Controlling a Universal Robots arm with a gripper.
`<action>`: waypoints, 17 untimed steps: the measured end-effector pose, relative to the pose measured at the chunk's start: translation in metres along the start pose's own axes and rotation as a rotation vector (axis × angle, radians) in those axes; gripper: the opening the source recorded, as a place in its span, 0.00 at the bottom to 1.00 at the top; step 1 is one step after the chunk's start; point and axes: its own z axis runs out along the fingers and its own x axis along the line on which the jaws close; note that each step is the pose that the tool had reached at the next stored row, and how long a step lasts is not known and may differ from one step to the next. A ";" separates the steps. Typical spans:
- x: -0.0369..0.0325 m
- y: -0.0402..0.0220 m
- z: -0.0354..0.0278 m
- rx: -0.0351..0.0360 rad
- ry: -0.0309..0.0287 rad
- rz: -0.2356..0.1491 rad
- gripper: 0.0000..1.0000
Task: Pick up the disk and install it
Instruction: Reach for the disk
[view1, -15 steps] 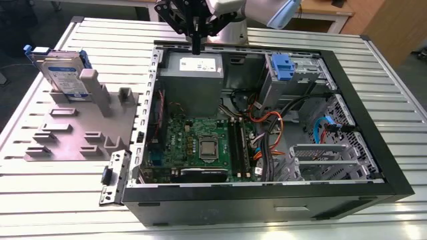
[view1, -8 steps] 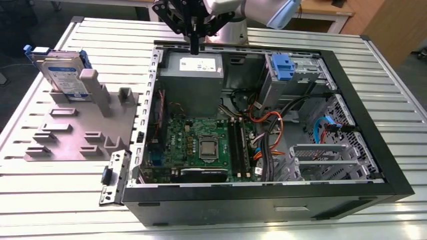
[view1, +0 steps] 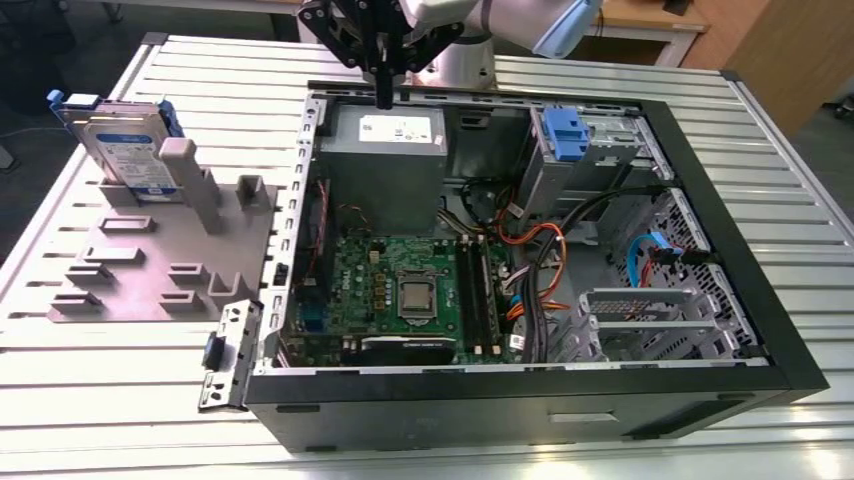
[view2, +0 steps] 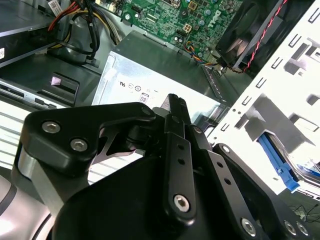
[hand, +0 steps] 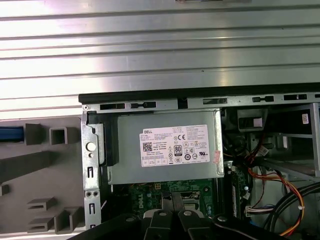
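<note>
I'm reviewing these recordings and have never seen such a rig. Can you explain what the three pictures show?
It is one robot arm with a gripper. The exterior view looks from off the arm at a slatted metal table bearing an open computer case and a grey tray. The disk stands upright in that tray, untouched. Both wrist views ride on the arm and look past the gripper at the grey metal box inside the case. The jaws are shut, holding nothing, above that box.
</note>
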 end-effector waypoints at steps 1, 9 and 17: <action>0.0001 0.0000 0.0000 -0.0001 0.0000 0.000 0.11; 0.0005 0.0000 0.0000 -0.0001 0.0000 0.000 0.11; 0.0088 -0.0007 -0.0001 0.0000 -0.0001 0.000 0.11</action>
